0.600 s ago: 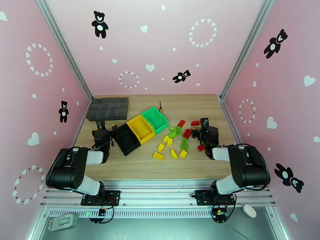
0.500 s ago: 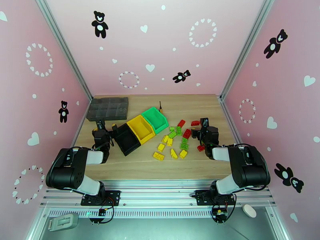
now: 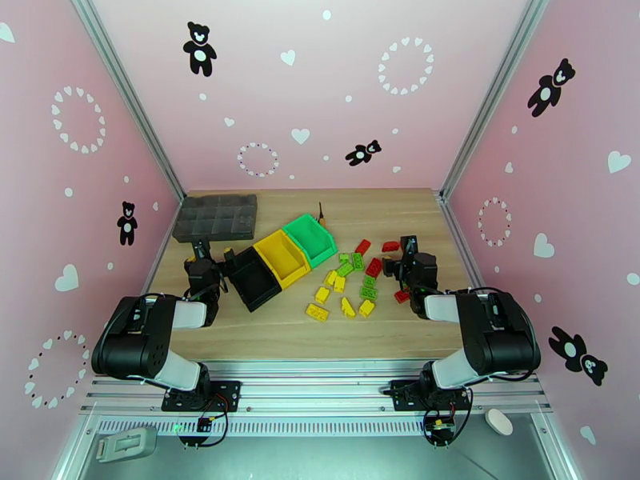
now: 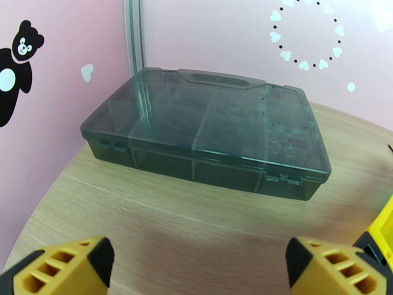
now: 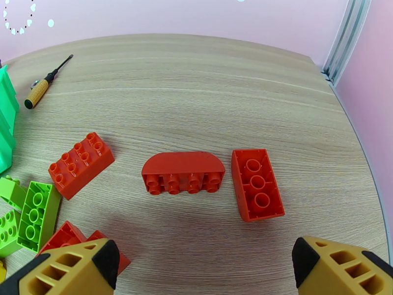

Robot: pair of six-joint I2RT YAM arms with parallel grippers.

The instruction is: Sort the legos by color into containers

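Scene unchanged, left gripper (image 4: 199, 264) spread apart, right gripper (image 5: 205, 265) spread apart near red legos (image 5: 183, 173)

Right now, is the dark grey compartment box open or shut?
Shut. The compartment box has its lid flat on the base, and both front latches look closed.

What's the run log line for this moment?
left gripper: open, facing grey organizer case | right gripper: open, facing red legos | legos: loose on table
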